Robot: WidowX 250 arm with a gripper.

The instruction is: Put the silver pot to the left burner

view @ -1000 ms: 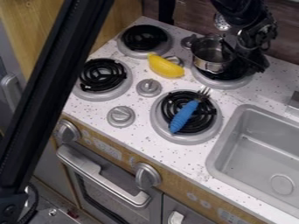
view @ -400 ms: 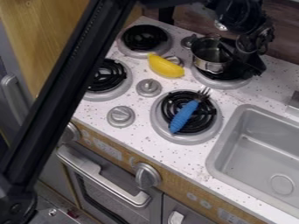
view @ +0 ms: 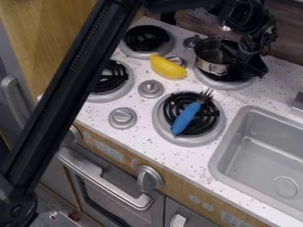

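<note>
Toy kitchen (play-sized, clearly), with stove burners (view: 211, 119) and sink (view: 267, 153).

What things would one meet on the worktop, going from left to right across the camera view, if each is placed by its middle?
near left burner → middle dial → yellow banana → blue-handled fork → silver pot → grey sink

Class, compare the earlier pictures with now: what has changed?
The arm has swung rightward across the view; the hand has edged slightly left. No grasp or release can be made out. The pot, banana and fork stayed put.
</note>
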